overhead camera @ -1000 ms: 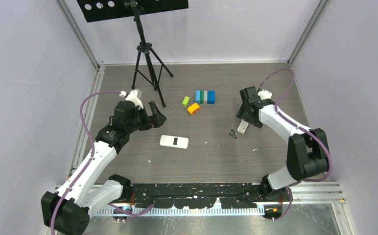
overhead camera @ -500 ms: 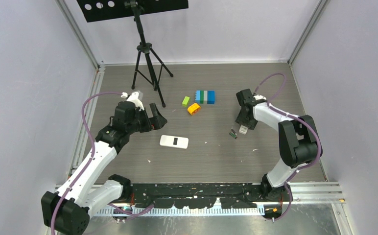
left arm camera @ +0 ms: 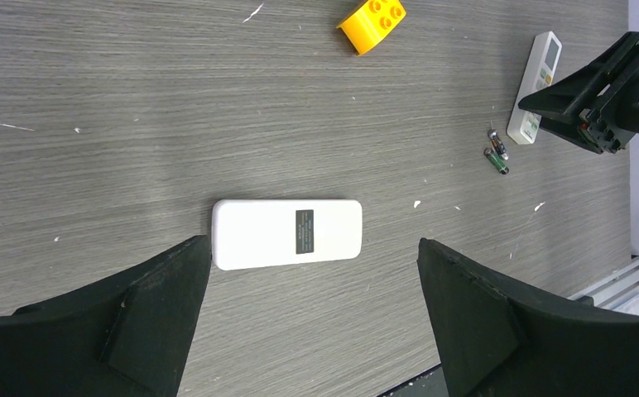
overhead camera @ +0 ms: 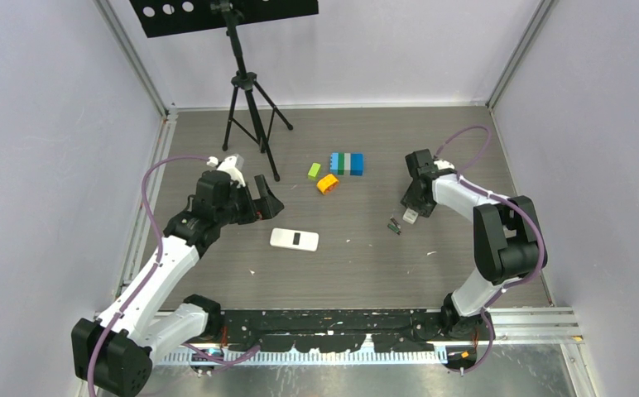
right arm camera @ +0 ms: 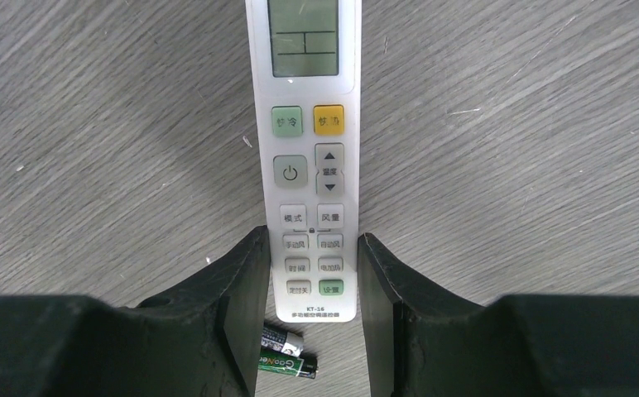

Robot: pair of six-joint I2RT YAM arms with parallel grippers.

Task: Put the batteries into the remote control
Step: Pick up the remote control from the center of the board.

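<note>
A long white remote control (right arm camera: pixel 306 157) lies buttons-up on the table, also seen from above (overhead camera: pixel 410 216) and in the left wrist view (left arm camera: pixel 535 87). My right gripper (right arm camera: pixel 312 248) is closed on its lower end, a finger against each side. Two small dark-green batteries (right arm camera: pixel 287 351) lie side by side just off that end, partly hidden by my left finger; they also show from above (overhead camera: pixel 395 225) and in the left wrist view (left arm camera: pixel 497 150). A second, flat white remote with a black label (left arm camera: pixel 287 233) lies mid-table (overhead camera: pixel 294 239). My left gripper (left arm camera: pixel 313 241) hovers wide open and empty just beside it.
A yellow-orange toy block (overhead camera: pixel 327 183), a light green block (overhead camera: pixel 314 170) and a blue-and-green block row (overhead camera: pixel 346 163) sit at the back middle. A black tripod (overhead camera: pixel 250 107) stands at the back left. Grey walls enclose the table.
My right arm has folded its elbow in and its wrist has shifted slightly; the long remote stays at about the same spot by the batteries. The left arm has barely moved.
</note>
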